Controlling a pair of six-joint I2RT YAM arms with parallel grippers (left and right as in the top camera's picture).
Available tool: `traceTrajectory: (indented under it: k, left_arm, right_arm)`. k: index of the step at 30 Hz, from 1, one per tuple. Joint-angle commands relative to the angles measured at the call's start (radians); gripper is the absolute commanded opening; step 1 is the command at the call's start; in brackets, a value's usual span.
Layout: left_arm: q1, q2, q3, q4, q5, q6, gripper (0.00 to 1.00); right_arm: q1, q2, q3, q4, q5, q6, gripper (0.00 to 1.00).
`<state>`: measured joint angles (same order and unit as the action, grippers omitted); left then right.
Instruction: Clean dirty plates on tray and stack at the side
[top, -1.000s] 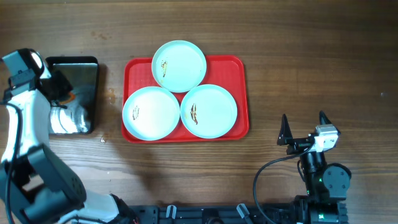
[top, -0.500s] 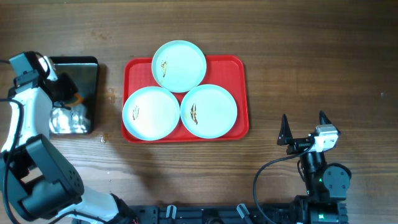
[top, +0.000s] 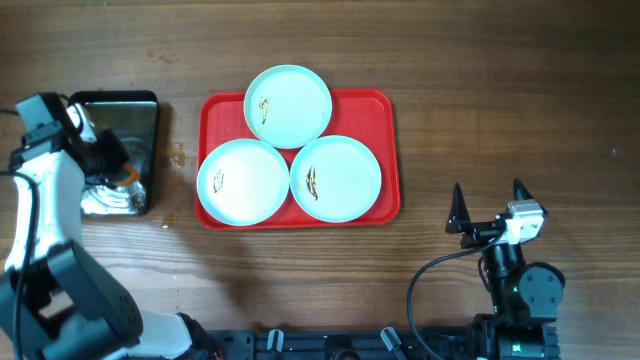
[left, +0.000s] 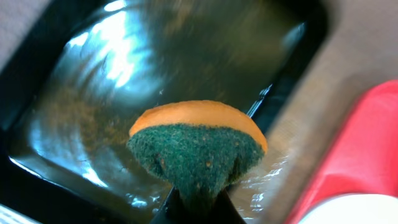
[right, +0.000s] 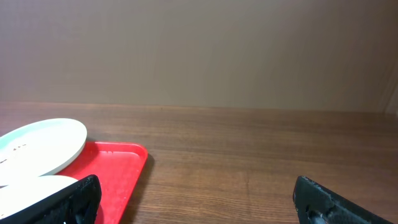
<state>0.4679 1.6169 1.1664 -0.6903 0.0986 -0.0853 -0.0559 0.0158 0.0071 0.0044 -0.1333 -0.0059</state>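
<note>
1. The left arm rises from its base at the near left edge. Its white link runs away from the base, and the wrist bends toward the robot's right.
2. The left gripper has its dark fingertips drawn close together, pinching a sponge.
3. The sponge sticks out just ahead of those fingertips, green scouring face toward the wrist camera and orange layer on the far side.
4. The right arm sits folded compactly over its base, with the wrist pointing away from it.
5. The right gripper is level, with its jaws spread wide.
6. Its black fingers show only at the two lower corners of the right wrist view.
</note>
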Motion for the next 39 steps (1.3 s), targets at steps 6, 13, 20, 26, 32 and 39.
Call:
traceTrajectory:
  k: [6,13,20,26,32,39]
  left_arm:
    - [-0.001,-0.381,0.108,-0.099,0.299,-0.234,0.04]
    - [-0.194,-0.374,0.108,-0.336,0.619,-0.233,0.04]
    - [-0.494,-0.256,0.015,-0.33,0.115,-0.316,0.04]
    - [-0.597,-0.027,-0.056,-0.136,0.109,-0.316,0.04]
    - [-0.647,0.192,-0.056,-0.13,0.1,-0.316,0.04]
    - [-0.61,0.221,-0.056,-0.108,-0.059,-0.316,0.04]
  right_arm:
    - [0.004,-0.002,-0.002,0.003,0.008,-0.013,1.0]
    - [0.004,-0.002,-0.002,0.003,0.008,-0.014,1.0]
    - [0.004,-0.002,-0.002,0.003,0.008,-0.013,1.0]
    - [0.004,-0.002,-0.002,0.003,0.008,-0.014,1.0]
    - [0.004,-0.002,-0.002,0.032,-0.004,-0.003,1.0]
    - [0.004,-0.002,-0.002,0.203,-0.495,1.298,1.0]
